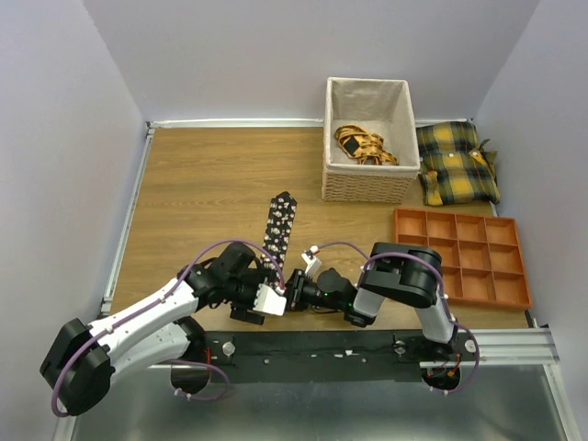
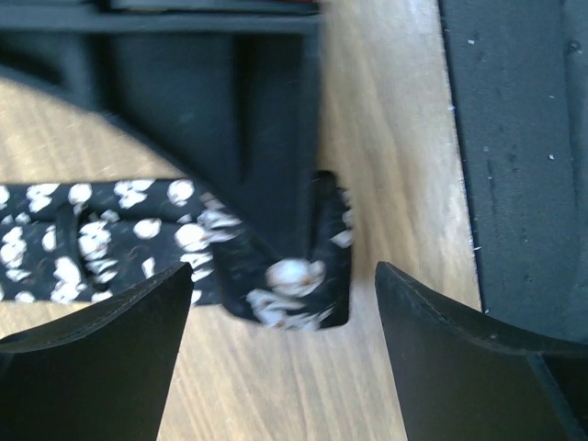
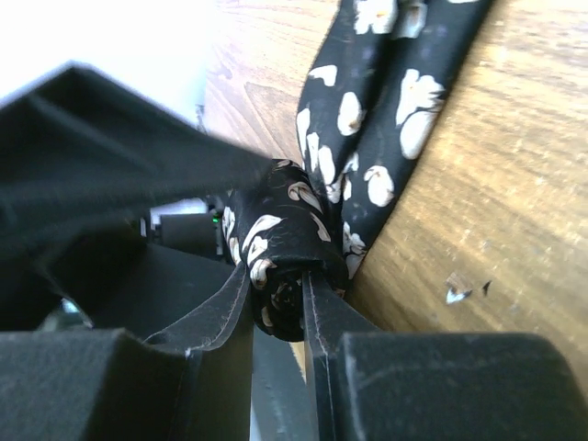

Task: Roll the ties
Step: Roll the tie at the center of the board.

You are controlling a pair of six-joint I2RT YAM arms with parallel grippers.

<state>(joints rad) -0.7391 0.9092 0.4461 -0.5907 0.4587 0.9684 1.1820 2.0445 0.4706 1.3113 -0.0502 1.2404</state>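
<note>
The coiled end of the tie (image 3: 354,138) was pinched within the right gripper (image 3: 276,287), flanked by the widely spread left gripper (image 2: 283,276); even tension seemed needed.

Floral tie (image 1: 279,223) on table (image 1: 202,184), wicker basket (image 1: 367,186), plaid cushions (image 1: 457,163), orange tray (image 1: 473,258)

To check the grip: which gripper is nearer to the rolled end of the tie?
Right. The right gripper is shut on the rolled end of the tie; the left gripper is open, one finger on each side of the roll, not gripping it.
</note>
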